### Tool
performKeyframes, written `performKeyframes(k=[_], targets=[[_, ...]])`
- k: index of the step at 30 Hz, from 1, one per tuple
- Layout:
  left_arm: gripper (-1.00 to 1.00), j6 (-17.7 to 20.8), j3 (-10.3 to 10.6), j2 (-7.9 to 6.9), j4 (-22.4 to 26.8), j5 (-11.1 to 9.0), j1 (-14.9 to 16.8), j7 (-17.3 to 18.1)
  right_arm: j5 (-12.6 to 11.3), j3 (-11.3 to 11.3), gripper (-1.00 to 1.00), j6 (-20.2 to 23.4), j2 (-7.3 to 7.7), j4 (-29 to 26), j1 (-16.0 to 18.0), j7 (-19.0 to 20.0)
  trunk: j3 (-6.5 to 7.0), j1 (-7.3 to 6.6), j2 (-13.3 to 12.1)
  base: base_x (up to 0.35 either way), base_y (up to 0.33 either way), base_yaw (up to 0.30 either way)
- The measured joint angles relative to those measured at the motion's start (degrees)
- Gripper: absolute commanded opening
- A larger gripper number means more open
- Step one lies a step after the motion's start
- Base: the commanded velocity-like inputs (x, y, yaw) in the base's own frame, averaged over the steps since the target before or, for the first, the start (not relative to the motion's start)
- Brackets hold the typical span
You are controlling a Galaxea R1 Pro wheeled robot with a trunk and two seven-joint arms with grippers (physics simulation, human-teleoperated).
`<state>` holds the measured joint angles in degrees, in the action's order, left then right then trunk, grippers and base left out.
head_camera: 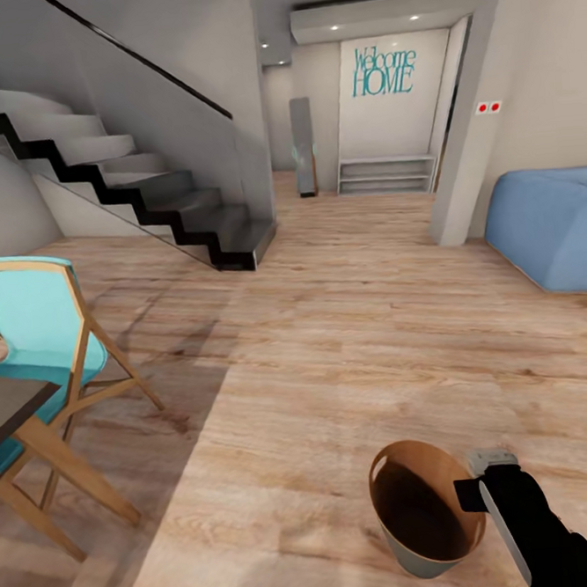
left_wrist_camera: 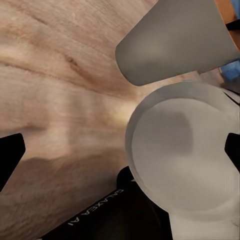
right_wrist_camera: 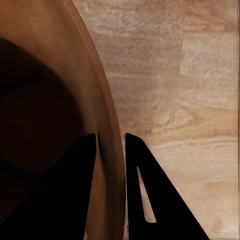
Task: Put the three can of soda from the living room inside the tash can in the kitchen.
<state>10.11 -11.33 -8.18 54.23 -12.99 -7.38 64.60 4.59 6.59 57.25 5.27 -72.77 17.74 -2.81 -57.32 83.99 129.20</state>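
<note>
Open hallway with pale wood plank floor (head_camera: 333, 343), dark staircase (head_camera: 144, 190), turquoise wooden chair (head_camera: 42, 349). Low in the head view, round tapered copper-lined grey trash bin (head_camera: 424, 530), rim pinched by black right gripper (right_wrist_camera: 111, 150). Probably light, thin-walled, slippery; rim grip apt to swing. Left gripper (left_wrist_camera: 120, 155) spread.

Open wood floor (head_camera: 349, 324) fills the frame's centre — a chair (head_camera: 42, 349) crowds the left, stairs (head_camera: 145, 199) upper left, a blue beanbag (head_camera: 553, 229) at right.
</note>
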Motion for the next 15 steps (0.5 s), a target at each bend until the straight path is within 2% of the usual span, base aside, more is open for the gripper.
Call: performKeyframes(k=[3,15], targets=[[1.0,0.0,0.0,0.0,0.0,-0.01,0.0,0.0,0.87,0.02,-1.0,0.02,0.01,0.0,0.0,0.0,0.16,0.0,0.0,-0.026,-0.058,-0.233],[1.0,0.0,0.0,0.0,0.0,0.0,0.0,0.0,0.53,0.01,-1.0,0.0,0.0,0.0,0.0,0.0,0.78,0.0,0.0,-0.023,-0.038,-0.232]])
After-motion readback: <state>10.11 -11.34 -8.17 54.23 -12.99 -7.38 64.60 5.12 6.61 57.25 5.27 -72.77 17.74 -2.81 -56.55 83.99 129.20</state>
